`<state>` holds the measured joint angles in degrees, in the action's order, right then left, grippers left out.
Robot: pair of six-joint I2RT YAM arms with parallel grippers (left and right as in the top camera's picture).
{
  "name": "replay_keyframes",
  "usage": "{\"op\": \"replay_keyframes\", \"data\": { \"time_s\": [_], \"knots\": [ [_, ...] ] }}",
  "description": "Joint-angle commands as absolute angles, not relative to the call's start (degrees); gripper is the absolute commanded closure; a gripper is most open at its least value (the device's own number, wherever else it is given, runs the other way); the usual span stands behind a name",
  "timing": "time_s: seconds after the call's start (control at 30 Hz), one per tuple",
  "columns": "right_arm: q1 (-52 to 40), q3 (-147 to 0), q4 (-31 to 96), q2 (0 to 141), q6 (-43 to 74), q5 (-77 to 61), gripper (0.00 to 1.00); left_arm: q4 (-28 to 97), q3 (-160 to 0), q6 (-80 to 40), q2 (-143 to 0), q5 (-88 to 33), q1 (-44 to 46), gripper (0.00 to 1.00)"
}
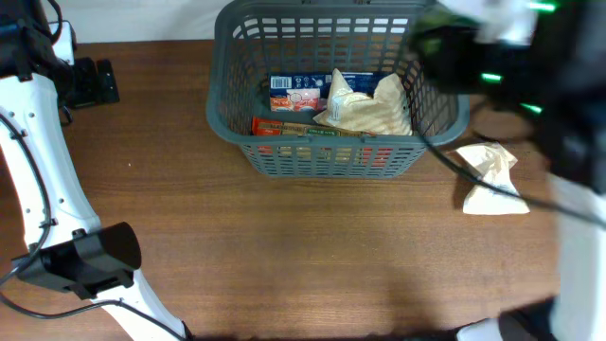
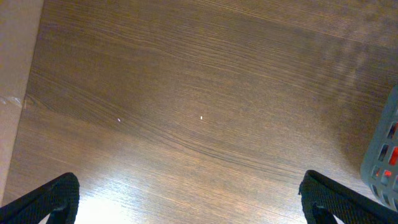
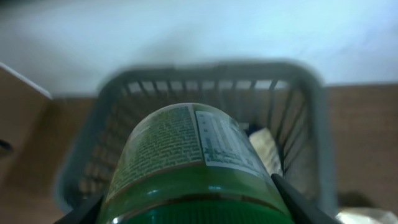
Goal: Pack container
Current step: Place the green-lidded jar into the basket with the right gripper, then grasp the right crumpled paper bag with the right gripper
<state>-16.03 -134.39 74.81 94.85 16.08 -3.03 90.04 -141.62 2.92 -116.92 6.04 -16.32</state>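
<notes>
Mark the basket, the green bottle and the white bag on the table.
basket [image 1: 322, 163], overhead view, front wall.
green bottle [image 3: 186, 140], right wrist view, label.
white bag [image 1: 490, 180], overhead view, middle.

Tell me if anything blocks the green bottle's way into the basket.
Nothing visible does. The right gripper holds the green bottle before the open container; the tan bag and carton inside leave its left end bare.

Overhead, my right arm [image 1: 473, 47] smears with motion blur; the bench [image 1: 312, 246] shows soft sheen. Left wrist view is sharp, glare pooling low; right wrist view is soft, bottle [image 3: 186, 155] and container [image 3: 298, 81] hazy.
</notes>
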Motion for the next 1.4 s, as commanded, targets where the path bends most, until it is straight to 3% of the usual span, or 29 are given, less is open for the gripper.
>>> {"op": "replay_keyframes", "data": {
  "time_s": [0.0,0.33,0.37,0.43,0.47,0.5,0.8,0.97,1.07,1.13,1.37],
  "knots": [
    [-19.9,-128.7,74.5,104.1,15.2,1.7,0.96,90.1,-141.3,2.2,-117.4,5.8,-16.4,0.01],
    [-22.7,-125.9,75.9,120.5,15.2,1.8,0.93,90.1,-141.3,2.2,-117.4,5.8,-16.4,0.01],
    [-22.7,-125.9,76.4,120.6,15.2,3.7,0.78,90.1,-141.3,2.2,-117.4,5.8,-16.4,0.01],
    [-22.7,-126.1,78.3,119.8,13.8,7.6,0.2,90.1,-141.3,2.2,-117.4,5.8,-16.4,0.01],
    [-22.7,-126.3,79.3,119.1,13.9,9.1,0.07,90.1,-141.3,2.2,-117.4,5.8,-16.4,0.01],
    [-22.7,-127.0,80.5,118.1,13.8,10.7,0.01,90.1,-141.3,2.2,-117.4,5.8,-16.4,0.01],
    [-18.3,-147.2,84.2,105.5,12.4,25.0,0.01,90.1,-141.3,2.2,-117.4,5.8,-16.4,0.01],
    [5.4,-150.1,85.3,101.5,16.8,19.9,0.01,90.1,-141.3,2.2,-117.4,5.8,-16.4,0.01],
    [22.3,-141.4,85.2,104.1,17.6,5.0,0.01,90.1,-141.3,2.2,-117.4,5.8,-16.4,0.01],
    [26.7,-134.1,85.0,106.3,17.6,0.6,0.01,90.1,-141.3,2.2,-117.4,5.8,-16.4,0.01],
    [23.4,-103.3,69.9,112.9,7.4,-6.3,0.01,90.1,-141.3,2.2,-117.4,5.8,-16.4,0.01]
  ]
}}
